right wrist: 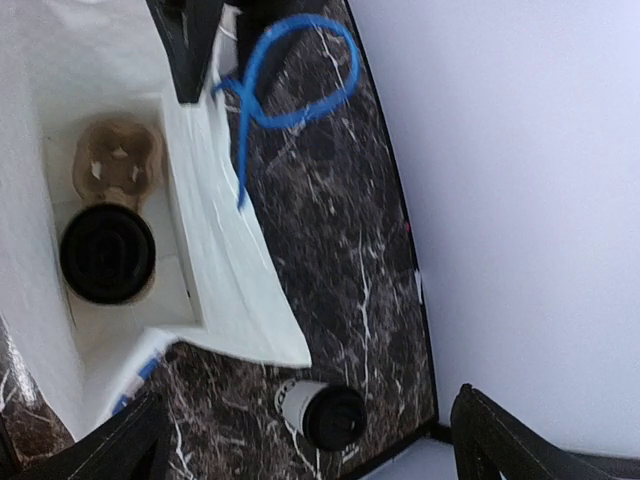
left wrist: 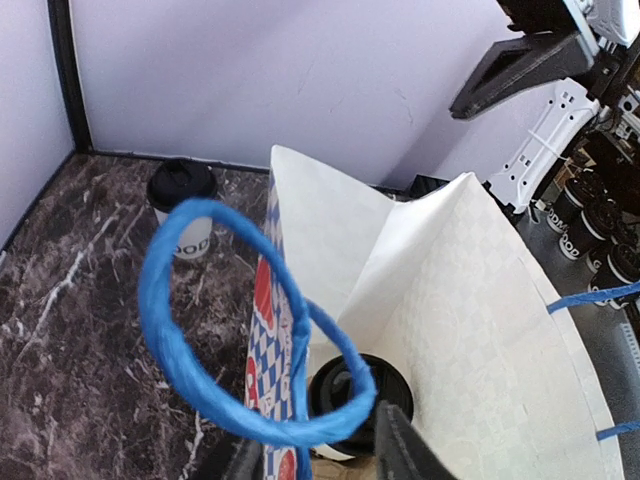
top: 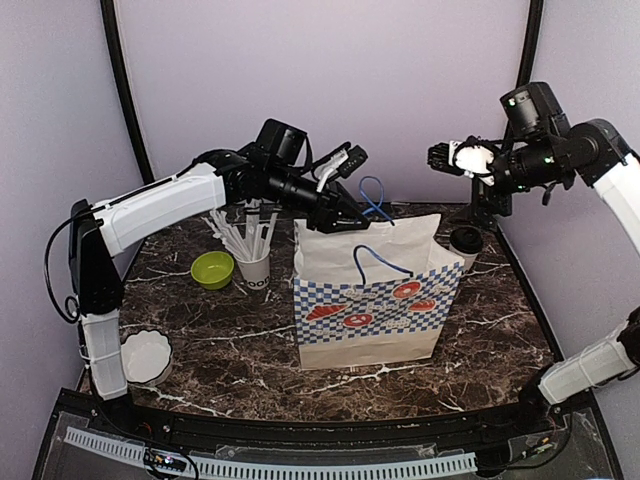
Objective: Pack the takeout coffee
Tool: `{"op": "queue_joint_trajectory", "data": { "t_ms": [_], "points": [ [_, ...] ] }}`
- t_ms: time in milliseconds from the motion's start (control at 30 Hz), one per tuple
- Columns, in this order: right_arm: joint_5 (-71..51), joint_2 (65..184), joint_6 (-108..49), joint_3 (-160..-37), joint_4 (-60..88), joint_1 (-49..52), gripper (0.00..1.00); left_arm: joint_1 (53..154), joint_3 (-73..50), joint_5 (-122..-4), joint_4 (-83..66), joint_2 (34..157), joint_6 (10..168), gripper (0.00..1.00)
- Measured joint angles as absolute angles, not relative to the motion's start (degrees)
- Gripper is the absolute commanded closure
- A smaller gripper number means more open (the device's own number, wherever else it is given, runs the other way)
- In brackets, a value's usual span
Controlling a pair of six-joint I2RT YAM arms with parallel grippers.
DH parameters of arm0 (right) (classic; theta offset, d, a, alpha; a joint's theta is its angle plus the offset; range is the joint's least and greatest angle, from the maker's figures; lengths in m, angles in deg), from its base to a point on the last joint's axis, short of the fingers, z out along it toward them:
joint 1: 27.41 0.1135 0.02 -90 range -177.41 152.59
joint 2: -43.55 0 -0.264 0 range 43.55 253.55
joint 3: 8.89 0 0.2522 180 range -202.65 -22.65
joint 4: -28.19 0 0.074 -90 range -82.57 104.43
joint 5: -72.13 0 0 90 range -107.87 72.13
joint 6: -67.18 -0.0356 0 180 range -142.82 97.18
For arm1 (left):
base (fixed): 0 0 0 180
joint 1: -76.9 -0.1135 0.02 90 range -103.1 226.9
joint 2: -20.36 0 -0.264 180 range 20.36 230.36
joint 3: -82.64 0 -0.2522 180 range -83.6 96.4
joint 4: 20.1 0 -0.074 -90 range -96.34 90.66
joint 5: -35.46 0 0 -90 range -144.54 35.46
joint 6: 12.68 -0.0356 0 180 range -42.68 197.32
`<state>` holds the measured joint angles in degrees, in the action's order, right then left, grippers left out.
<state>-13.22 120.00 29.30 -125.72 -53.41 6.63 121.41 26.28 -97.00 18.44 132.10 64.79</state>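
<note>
Lilac walls (top: 300, 80) stand round a dark stone worktop (top: 200, 330); a paper bag (top: 370, 300) with blue checks stands in the middle, its mouth open. The left arm (top: 160, 205) reaches over to the back of the bag; the left jaws are closing on the back rim by the blue handle (left wrist: 152, 310); I think this is to hold the mouth wide and stop the bag from tipping, so a cup can go in from above. Inside, at the bottom, lies a brown carrier (right wrist: 118, 165); the packed cup (right wrist: 107, 253) sits in one hole, black lid up; the hole beside it is empty. The loose cup (top: 466, 243) stands upright on the worktop, just to the right of the bag at the back; nothing touches it. The right arm (top: 590, 150) is up high near that cup; the right jaws are spread wide and hold nothing; they look ready to go down for it; so the job looks half done. On the left are a cup of straws (top: 252, 268), a green bowl (top: 212, 268) and a white bowl (top: 147, 357).
</note>
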Motion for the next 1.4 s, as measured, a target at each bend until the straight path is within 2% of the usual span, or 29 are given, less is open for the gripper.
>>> {"op": "queue_joint_trajectory", "data": {
  "t_ms": [33,67,133,233,500,933,1167,1400],
  "points": [
    [-13.4,118.9,29.5,-124.3,-53.1,4.7,0.01,121.4,26.8,-97.2,18.9,132.7,64.5,0.77],
    [-13.3,118.0,29.4,-122.8,-52.4,2.0,0.02,121.4,27.1,-97.4,19.2,133.2,64.4,0.87],
    [-13.1,116.8,29.2,-120.8,-51.0,-2.6,0.03,121.4,28.1,-97.9,19.9,134.1,64.0,0.95],
    [-13.3,115.7,28.0,-118.0,-48.3,-8.3,0.03,121.4,29.4,-98.5,20.4,134.7,63.5,1.00],
    [-14.6,116.5,24.7,-114.7,-41.8,-14.0,0.03,122.1,31.7,-99.2,20.2,133.8,63.7,1.00],
    [-14.9,119.0,23.2,-112.2,-39.5,-14.4,0.01,131.9,9.6,-95.7,13.5,117.2,66.1,1.00],
    [-15.1,119.1,23.2,-110.7,-39.5,-14.4,0.01,135.8,2.9,-94.2,8.3,110.7,69.6,0.99],
    [-15.6,119.1,23.4,-109.9,-39.6,-14.4,0.01,136.8,-1.1,-94.1,4.5,109.7,72.5,0.99]
  ]
}}
